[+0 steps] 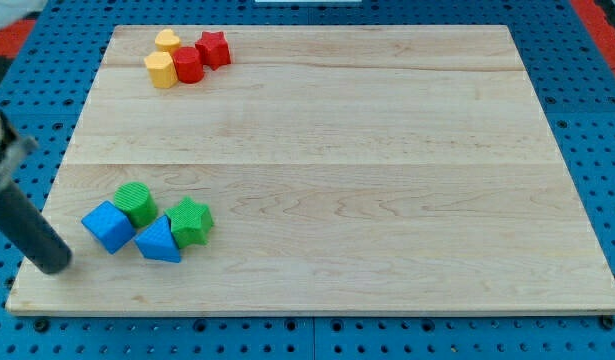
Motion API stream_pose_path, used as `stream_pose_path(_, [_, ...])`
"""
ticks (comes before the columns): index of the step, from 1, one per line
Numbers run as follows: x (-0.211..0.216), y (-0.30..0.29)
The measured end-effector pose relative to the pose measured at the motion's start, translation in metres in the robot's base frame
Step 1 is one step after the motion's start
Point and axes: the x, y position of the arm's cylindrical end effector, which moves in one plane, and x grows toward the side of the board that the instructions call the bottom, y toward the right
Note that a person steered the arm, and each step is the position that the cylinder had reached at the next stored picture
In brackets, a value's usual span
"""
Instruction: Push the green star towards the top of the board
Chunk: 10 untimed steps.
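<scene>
The green star (192, 221) lies at the lower left of the wooden board (367, 170). It touches a blue triangular block (158, 241) on its left. A green round block (136, 203) and a blue cube (108, 227) sit just left of those, all in one cluster. My tip (55, 262) rests on the board near its lower left corner, left of the blue cube and a short gap from it. The rod runs up and off the view's left edge.
At the board's top left sit a yellow heart (168, 42), a yellow block (161, 70), a red round block (188, 65) and a red star (214, 49), bunched together. Blue pegboard surrounds the board.
</scene>
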Motion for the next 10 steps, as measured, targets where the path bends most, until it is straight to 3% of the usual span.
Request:
stream_pose_path(1, [0.011, 0.051])
stream_pose_path(2, [-0.009, 0.099])
stream_pose_path(4, [-0.11, 0.094])
stream_pose_path(5, [-0.128, 0.113])
stream_pose_path(7, [-0.12, 0.183])
stream_pose_path(10, [-0.237, 0.229])
